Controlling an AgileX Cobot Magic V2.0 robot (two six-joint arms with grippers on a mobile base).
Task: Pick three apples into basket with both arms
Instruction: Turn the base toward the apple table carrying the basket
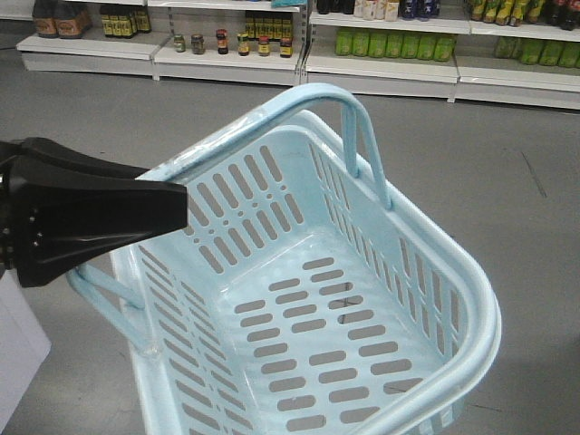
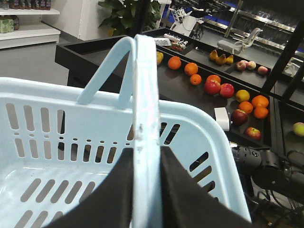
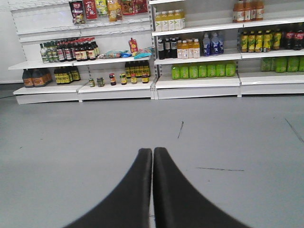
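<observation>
One hoop handle of the empty basket is clamped in the left gripper; the right gripper is pressed shut on nothing. Farther off, dark-red apples rest on a black display stand. Hung by one handle, the basket may be tipped when loaded.

Bright, even overhead shop light; faint shadows on the grey floor; mild glare along the basket handle; far shelves slightly soft

The left gripper reaches in from the side, its two black fingers clamped either side of the handle of the basket; the right gripper points forward, fingers pressed together, empty.
</observation>
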